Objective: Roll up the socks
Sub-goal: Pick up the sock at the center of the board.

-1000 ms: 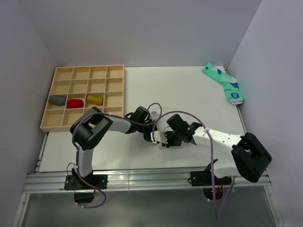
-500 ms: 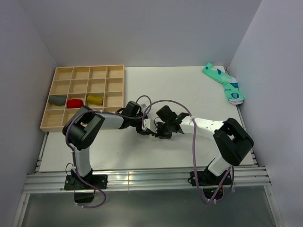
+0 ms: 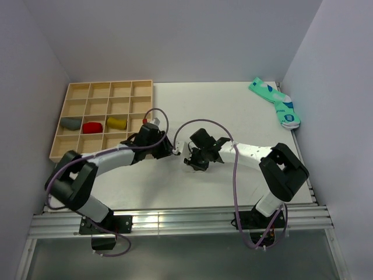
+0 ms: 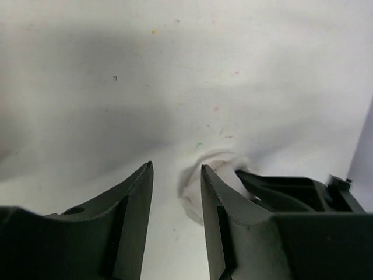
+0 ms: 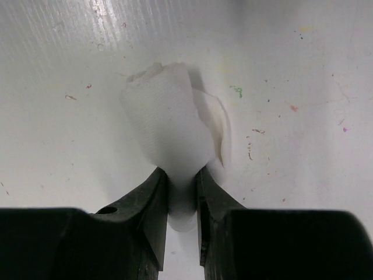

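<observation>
White sock (image 5: 169, 125) — bunched on the worktop (image 3: 245, 116) near its middle — is clamped at its near end between the fingers of the right pincer (image 5: 182, 189). Left pincer (image 4: 176, 175): parted, empty, the fabric lying just beyond its tips.

The white sock (image 5: 172, 128) is soft matt cloth with a fine ribbed knit. The tabletop (image 5: 303, 87) is white and finely ridged, with a faint sheen and small coloured specks. The right claw (image 5: 182, 175) and left claw (image 4: 176, 169) look like matt black plastic. The divided tray (image 3: 111, 82) is pale bare wood
</observation>
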Available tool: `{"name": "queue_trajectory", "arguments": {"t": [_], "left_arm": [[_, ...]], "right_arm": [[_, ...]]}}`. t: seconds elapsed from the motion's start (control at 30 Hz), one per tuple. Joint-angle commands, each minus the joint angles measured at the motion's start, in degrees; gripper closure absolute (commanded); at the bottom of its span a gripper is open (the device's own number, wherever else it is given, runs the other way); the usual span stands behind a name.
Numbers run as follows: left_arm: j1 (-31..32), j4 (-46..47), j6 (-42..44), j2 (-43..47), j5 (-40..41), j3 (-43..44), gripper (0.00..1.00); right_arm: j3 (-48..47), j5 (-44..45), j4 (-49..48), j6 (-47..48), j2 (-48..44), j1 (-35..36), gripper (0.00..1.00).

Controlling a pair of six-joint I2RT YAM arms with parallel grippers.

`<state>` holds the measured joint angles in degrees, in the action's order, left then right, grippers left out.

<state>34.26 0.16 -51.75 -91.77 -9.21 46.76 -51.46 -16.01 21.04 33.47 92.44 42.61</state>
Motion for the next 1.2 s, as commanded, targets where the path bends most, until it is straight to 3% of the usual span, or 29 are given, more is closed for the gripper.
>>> {"name": "queue_trajectory", "arguments": {"t": [0.0,0.23,0.33,0.47,0.57,1.17], "left_arm": [[0.3,-0.7,-3.1,9.0,5.9,-4.3,0.57],[9.8,8.6,-17.0,19.9,16.1,-13.0,0.58],[13.5,15.3,-23.6,20.5,20.5,-14.8,0.58],[18.4,13.7,-29.6,19.5,30.3,-11.9,0.58],[21.2,17.8,-33.1,19.4,34.3,-12.8,0.57],[23.3,24.2,-36.5,15.9,42.1,-10.0,0.53]], "right_arm": [[2.5,2.2,2.3,-3.9,2.8,0.4,1.00],[-0.6,4.9,1.4,-8.6,0.1,0.2,1.00],[-1.0,6.6,0.0,-9.6,-2.5,0.2,1.00],[-4.0,10.0,-0.3,-12.4,-5.7,0.1,1.00],[-6.6,10.9,1.0,-14.0,-8.0,0.0,1.00],[-13.9,10.7,6.6,-19.2,-13.8,0.0,1.00]]}}
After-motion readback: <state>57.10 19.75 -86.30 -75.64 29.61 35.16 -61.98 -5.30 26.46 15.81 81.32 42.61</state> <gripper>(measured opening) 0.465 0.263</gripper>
